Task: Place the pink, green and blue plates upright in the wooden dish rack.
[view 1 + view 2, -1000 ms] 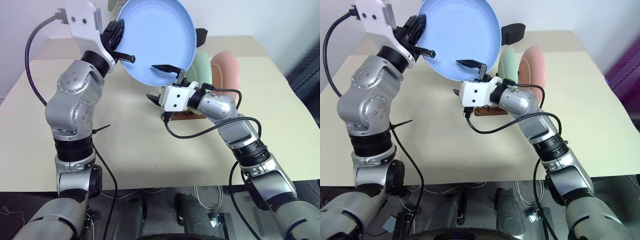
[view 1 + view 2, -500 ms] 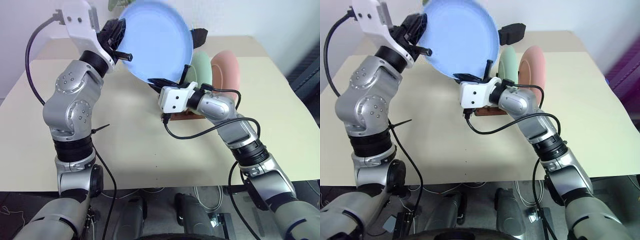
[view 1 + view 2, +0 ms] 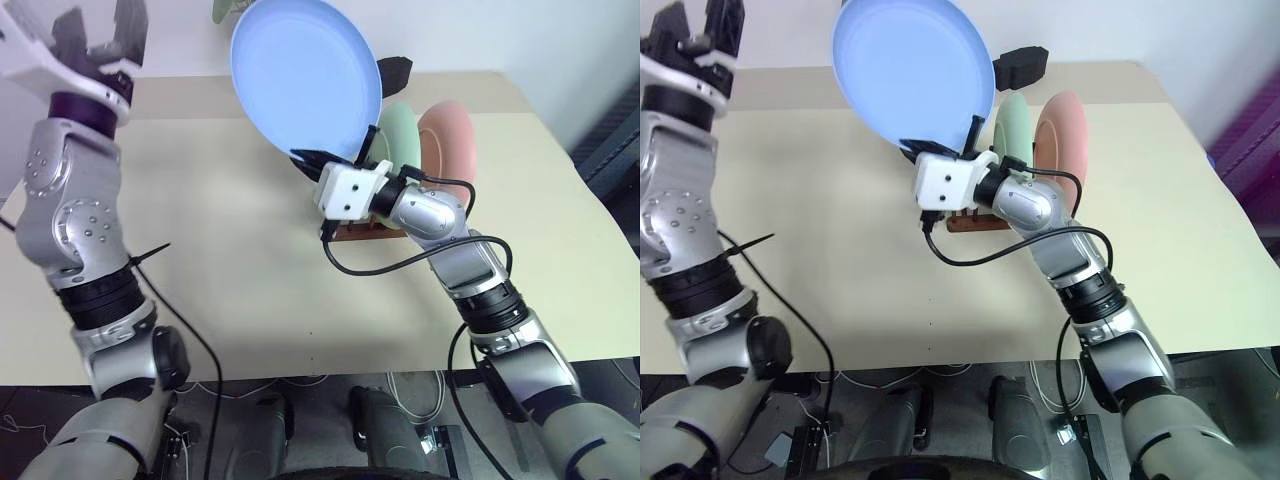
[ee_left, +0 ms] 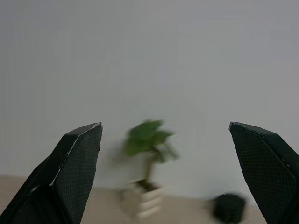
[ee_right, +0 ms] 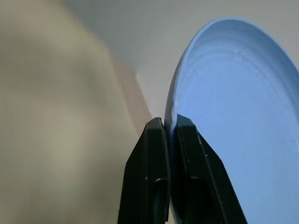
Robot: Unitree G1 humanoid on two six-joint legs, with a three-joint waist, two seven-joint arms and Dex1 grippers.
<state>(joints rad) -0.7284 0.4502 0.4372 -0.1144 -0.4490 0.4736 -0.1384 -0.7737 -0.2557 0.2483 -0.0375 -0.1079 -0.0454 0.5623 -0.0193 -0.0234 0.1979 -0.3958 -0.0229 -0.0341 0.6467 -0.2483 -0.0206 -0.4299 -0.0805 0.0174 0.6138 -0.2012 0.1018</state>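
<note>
The right gripper has its jaws clamped on the lower rim of the blue plate, holding it raised and nearly upright above the tabletop. Just behind, the green plate and pink plate stand, seemingly in the wooden dish rack. The left gripper hangs well apart, jaws wide and empty.

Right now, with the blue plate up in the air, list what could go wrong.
1. The right gripper pinches only the lower rim of the blue plate, so the plate could pivot or slip out.
2. The green plate and pink plate already stand in the rack; lowering the blue one beside them could knock them.
3. The left gripper is open and off to the side, so nothing backs up the hold.
</note>
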